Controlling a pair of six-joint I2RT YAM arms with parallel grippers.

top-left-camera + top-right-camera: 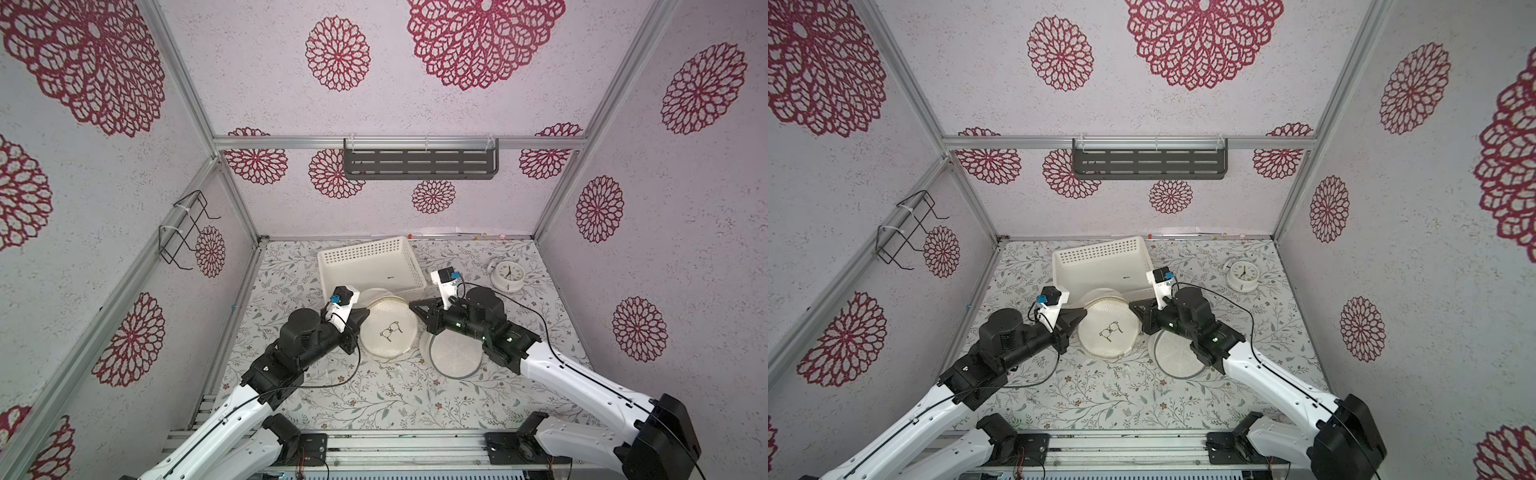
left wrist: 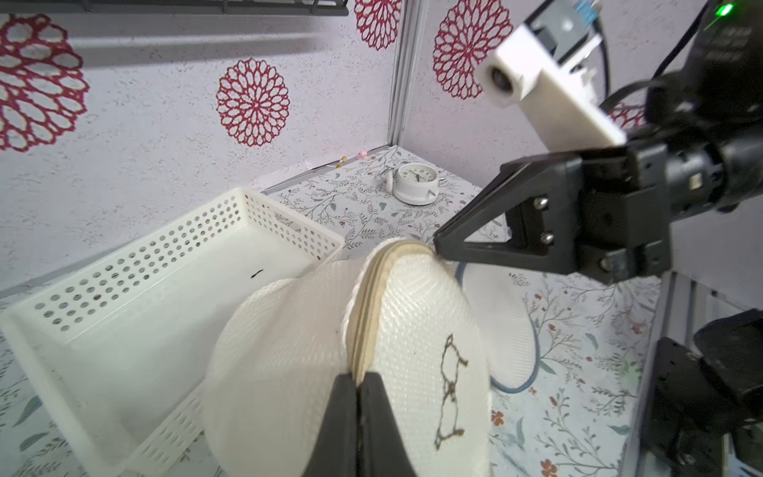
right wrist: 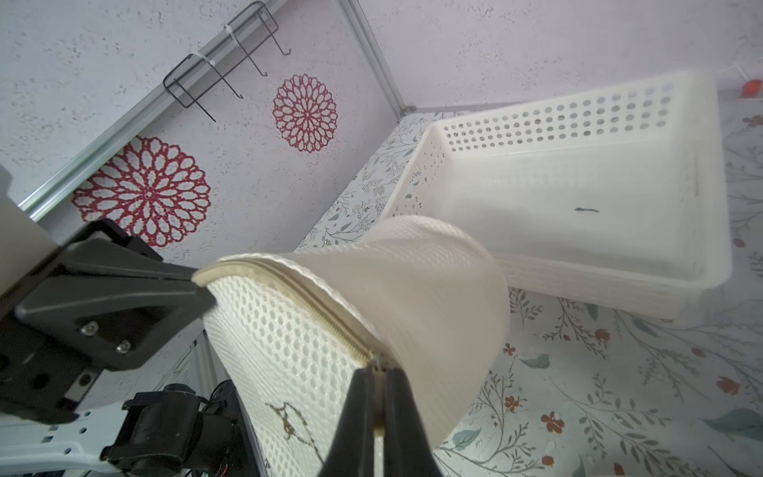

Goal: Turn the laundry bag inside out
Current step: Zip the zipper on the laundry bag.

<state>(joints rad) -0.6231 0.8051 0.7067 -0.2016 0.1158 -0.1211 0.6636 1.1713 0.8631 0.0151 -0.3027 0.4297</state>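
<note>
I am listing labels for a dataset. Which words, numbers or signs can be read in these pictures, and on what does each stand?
No text can be read here.
alarm clock: marks around the dial, too small and blurred to read.
laundry bag: a stitched outline that looks like glasses, no letters.
Nothing else shows any writing.

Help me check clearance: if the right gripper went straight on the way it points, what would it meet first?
The right gripper would press into the laundry bag, whose zipper edge its jaws pinch; beyond that, probably the left gripper.
</note>
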